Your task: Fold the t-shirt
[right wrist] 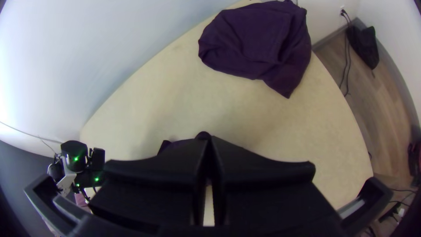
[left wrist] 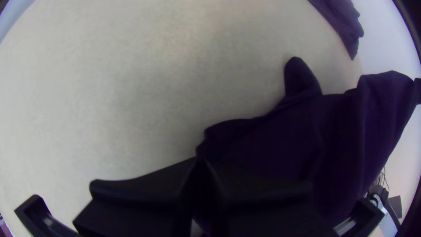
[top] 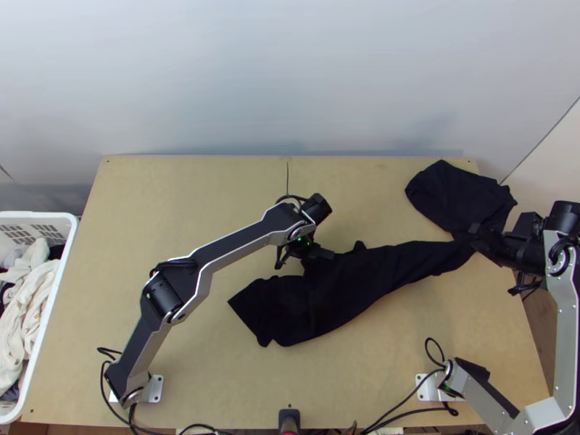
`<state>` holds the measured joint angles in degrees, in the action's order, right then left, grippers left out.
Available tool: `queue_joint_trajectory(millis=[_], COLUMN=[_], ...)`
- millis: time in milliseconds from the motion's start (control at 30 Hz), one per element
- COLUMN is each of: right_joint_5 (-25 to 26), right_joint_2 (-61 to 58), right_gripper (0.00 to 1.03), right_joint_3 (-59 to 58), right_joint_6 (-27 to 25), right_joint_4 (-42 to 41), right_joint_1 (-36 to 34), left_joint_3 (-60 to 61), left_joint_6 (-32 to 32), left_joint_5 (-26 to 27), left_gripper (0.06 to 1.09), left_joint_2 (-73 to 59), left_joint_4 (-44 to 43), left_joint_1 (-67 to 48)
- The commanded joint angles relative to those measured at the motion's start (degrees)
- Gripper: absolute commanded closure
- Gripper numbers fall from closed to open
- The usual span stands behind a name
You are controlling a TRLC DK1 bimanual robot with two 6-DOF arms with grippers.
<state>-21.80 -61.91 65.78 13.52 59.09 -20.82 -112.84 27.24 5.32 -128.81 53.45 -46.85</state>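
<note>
Bunched black cloth t-shirt [top: 344, 290] lies slantwise on the pale wooden desk [top: 181, 210], wide-fingered black L claw [left wrist: 199, 159] clamped on its far edge, matching black R claw [right wrist: 209, 139] on its R end, so uneven pull could twist it or slip a thin pinch.

Two dark garments [top: 377, 272] are seen on one wooden desk [top: 167, 210]; two robot arms [top: 235, 243], two grippers (left gripper [top: 315, 258], right gripper [top: 476, 235]), one laundry basket [top: 54, 215] and several pale garments [top: 36, 279] are counted.
</note>
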Motion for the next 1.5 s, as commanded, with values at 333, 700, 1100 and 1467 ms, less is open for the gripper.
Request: queue_joint_trajectory(millis=[333,700,1100,1467], right_joint_5=[0.27,14.07,31.03,32.09], right_joint_2=[-10.25,-21.32,-19.74,-15.61], right_gripper=[1.00,1.00,1.00,1.00], right_joint_3=[25.19,55.16,64.04,64.21], right_joint_6=[9.07,6.96,-3.41,-2.97], right_joint_4=[-6.18,-6.27,-16.99,-16.73], right_joint_1=[8.34,14.58,17.04,16.25], left_joint_3=[-15.84,-16.63,-16.80,-17.33], left_joint_6=[3.25,-4.13,-26.37,-34.80], left_joint_5=[-2.77,-25.19,-37.14,-43.64], left_gripper=[1.04,1.05,1.05,1.05], left_joint_2=[14.03,30.11,38.64,40.04], left_joint_4=[6.84,-4.23,-18.91,-21.28], left_joint_1=[6.77,8.27,-0.87,-9.58])
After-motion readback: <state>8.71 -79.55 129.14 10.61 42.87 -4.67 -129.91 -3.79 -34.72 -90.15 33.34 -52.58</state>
